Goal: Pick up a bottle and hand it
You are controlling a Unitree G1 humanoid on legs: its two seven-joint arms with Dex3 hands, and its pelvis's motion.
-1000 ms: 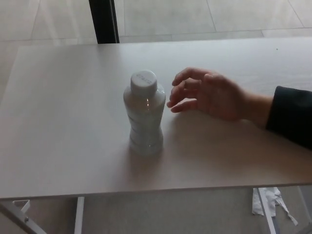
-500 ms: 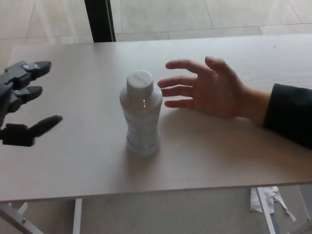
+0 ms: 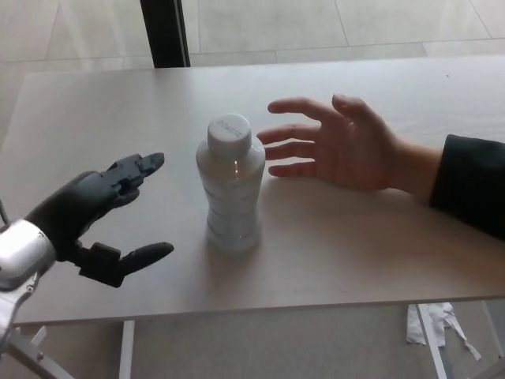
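A white plastic bottle (image 3: 231, 189) with a white screw cap stands upright near the middle of the pale table (image 3: 355, 253). My left hand (image 3: 95, 217) reaches in from the lower left, open, its fingers spread and pointing at the bottle with a gap between them and it. To the right of the bottle a person's hand (image 3: 335, 146) hovers with fingers spread, its dark sleeve (image 3: 469, 185) at the right edge. My right hand does not show.
A dark post (image 3: 164, 31) stands behind the table's far edge. White scraps (image 3: 430, 325) lie on the floor under the front right edge. White table legs (image 3: 126, 347) show below the front edge.
My left hand has moved right and toward the bottle, from the left edge to just beside it. The person's hand has stayed open by the bottle.
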